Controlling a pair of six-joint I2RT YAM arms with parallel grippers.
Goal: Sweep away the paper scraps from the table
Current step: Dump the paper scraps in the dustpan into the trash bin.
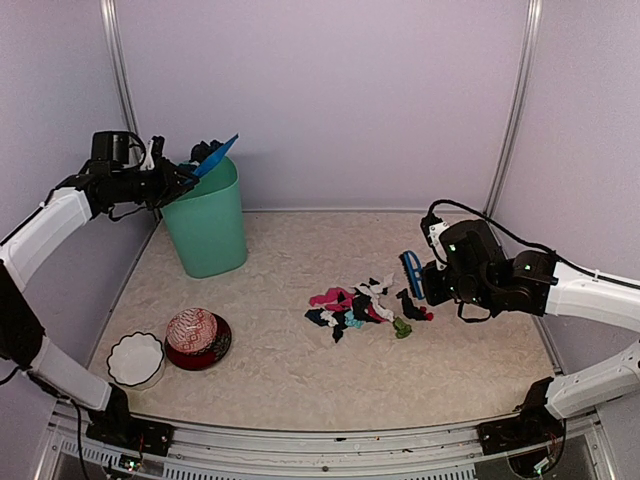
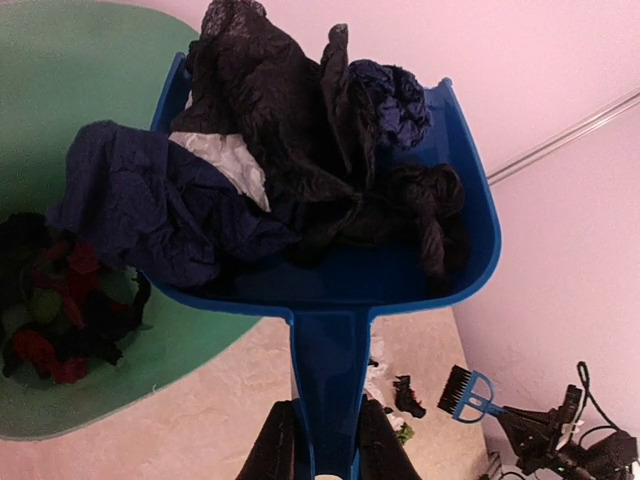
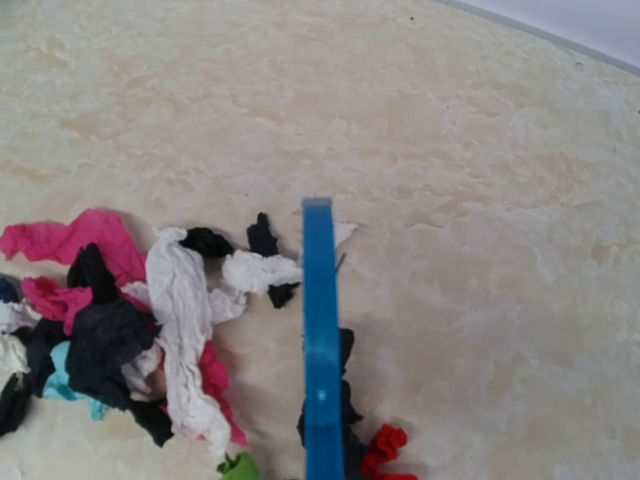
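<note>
**Top view.** Left fingers (image 1: 172, 181) are seen at upper left, closed round the handle of a blue plastic dustpan (image 1: 216, 155), which is tilted over the rim of a green bin (image 1: 205, 225). Right fingers (image 1: 430, 283), right of centre, are clamped shut on a small blue brush (image 1: 411, 268). Paper scraps (image 1: 358, 305) are heaped mid-frame on the desk (image 1: 280, 385), immediately left of the brush. The heap runs roughly left to right. The right arm is judged far nearer to it; the left is well apart. Two bowls (image 1: 170, 348) are noted at lower left.

**Left wrist view.** The dustpan (image 2: 400, 275) is smooth and hard, and is loaded with crumpled black, dark blue and white bits. Its handle is pinched between the fingers (image 2: 281, 450) at bottom centre. More scraps are seen inside the bin (image 2: 100, 70) at left.

**Right wrist view.** The brush (image 3: 320, 340) is seen edge-on, running up from bottom centre. The right fingers are out of view here. Thin, wrinkled scraps (image 3: 150, 320) in pink, white, black and teal lie left of it, with a few black and red bits beside it at the bottom edge. The desk (image 3: 470, 200) is beige and veined. A leftward stroke is judged to be called for.
</note>
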